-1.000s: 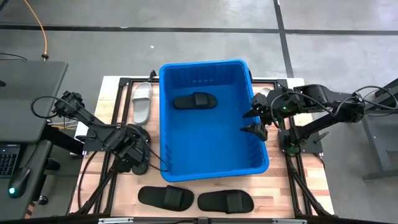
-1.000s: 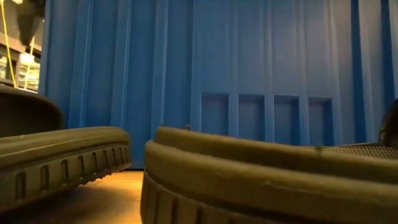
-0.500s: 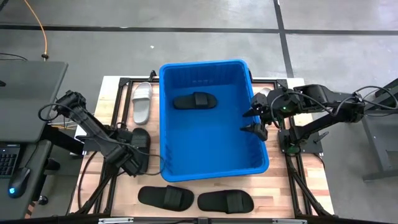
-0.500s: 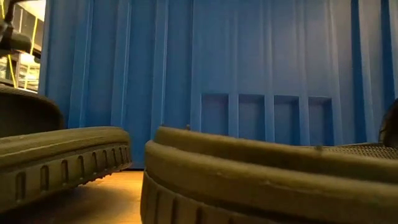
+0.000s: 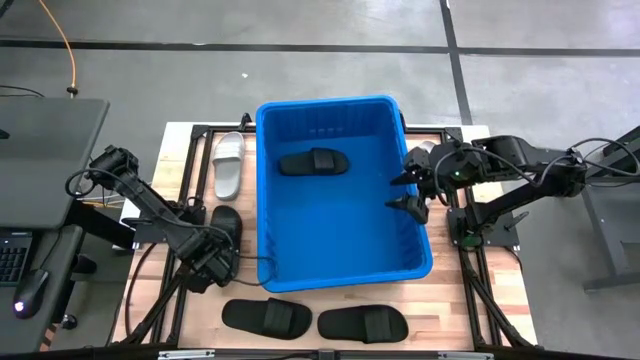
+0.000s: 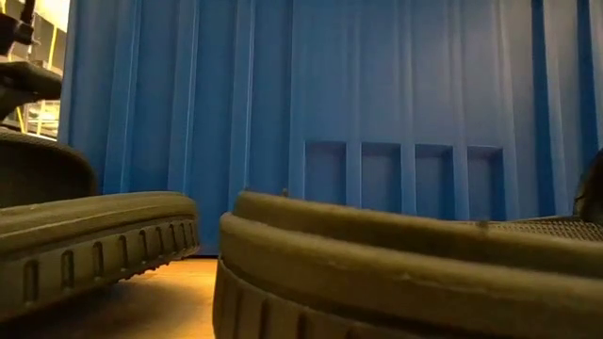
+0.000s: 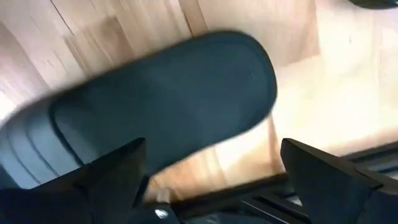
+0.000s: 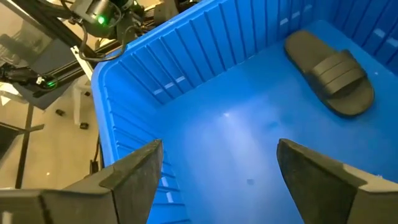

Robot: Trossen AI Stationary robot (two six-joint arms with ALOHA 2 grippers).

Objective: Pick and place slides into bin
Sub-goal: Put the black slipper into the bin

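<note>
Slides: matte black one (image 5: pixel 313 161) in ribbed blue bin (image 5: pixel 340 275); both fingers (image 7: pixel 112 180) (image 8: pixel 134 171) pairs spread, empty.

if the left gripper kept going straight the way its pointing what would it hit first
Most likely the black slide lying on the table left of the blue bin. The left gripper is open, and its wrist view shows that slide right ahead between the fingers. How close it is cannot be told.
</note>
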